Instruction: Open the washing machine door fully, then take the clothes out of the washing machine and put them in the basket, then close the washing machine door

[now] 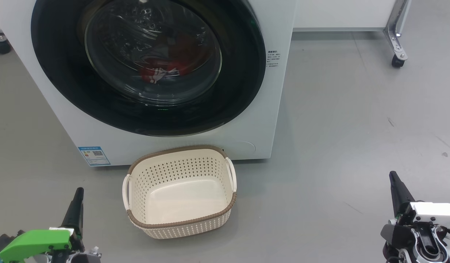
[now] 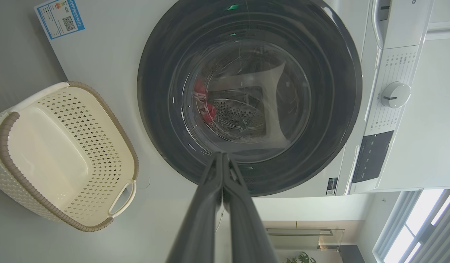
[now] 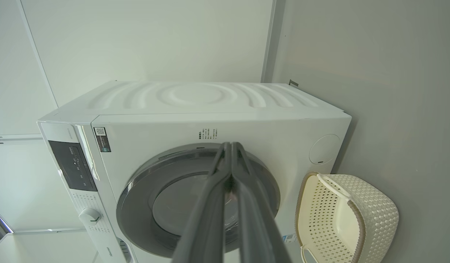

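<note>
The white washing machine (image 1: 254,120) stands ahead with its round black door (image 1: 64,87) shut against the front. Through the glass window I see red clothes (image 1: 162,69) lying low in the drum, also visible in the left wrist view as red clothes (image 2: 204,100). The cream basket (image 1: 179,223) with a brown rim sits empty on the floor just in front of the machine. My left gripper (image 1: 78,191) is low at the left, shut, holding nothing. My right gripper (image 1: 393,176) is low at the right, shut and empty. Both are well back from the door (image 2: 159,120) (image 3: 137,190).
Grey floor (image 1: 338,128) spreads open to the right of the machine. A metal leg on a caster (image 1: 397,60) stands at the far right, another caster (image 1: 2,46) at the far left. The control panel and dial (image 2: 394,95) are on the machine's top front.
</note>
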Robot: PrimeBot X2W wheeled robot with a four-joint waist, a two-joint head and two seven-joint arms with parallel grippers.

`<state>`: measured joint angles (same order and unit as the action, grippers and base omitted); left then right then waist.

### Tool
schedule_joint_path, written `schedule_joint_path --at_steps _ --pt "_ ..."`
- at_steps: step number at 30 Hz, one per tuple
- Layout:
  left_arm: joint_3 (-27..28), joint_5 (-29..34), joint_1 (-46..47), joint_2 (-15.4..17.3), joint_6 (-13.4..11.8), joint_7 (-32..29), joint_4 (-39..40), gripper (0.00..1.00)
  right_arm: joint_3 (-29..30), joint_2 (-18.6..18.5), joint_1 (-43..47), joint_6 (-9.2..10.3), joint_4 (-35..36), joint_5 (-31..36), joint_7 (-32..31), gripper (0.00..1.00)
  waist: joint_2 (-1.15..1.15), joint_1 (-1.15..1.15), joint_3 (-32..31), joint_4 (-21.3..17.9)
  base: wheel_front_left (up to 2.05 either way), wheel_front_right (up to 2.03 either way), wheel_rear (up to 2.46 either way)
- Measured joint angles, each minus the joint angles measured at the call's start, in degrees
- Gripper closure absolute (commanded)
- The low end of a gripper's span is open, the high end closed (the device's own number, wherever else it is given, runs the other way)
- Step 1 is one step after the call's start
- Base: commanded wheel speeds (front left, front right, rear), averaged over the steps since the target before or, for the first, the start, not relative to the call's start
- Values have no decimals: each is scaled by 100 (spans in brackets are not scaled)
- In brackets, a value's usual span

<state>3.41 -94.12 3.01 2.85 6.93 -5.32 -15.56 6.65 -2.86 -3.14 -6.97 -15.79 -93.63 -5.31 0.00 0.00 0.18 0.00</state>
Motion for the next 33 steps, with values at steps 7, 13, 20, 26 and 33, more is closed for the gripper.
schedule_joint_path --at_steps 7,13,20,26,33 --pt "0 0 0 0 0 0 0 100 1 0 0 0 0 0 0 100 0 0 0 0 0 0 0" --pt "2 0 0 -1 0 0 0 100 4 2 0 0 0 1 -1 100 0 0 0 0 0 0 0" --pt "3 1 0 -2 0 0 0 100 7 2 0 0 0 1 -1 100 0 0 0 0 0 0 0" --pt "-3 -3 -40 -26 -8 2 -80 0 4 33 40 4 -71 -1 0 0 0 0 0 0 0 0 0" --pt "-26 -3 -299 -165 -8 18 -315 0 -4 182 339 5 -314 -1 8 0 0 0 0 0 0 0 0"
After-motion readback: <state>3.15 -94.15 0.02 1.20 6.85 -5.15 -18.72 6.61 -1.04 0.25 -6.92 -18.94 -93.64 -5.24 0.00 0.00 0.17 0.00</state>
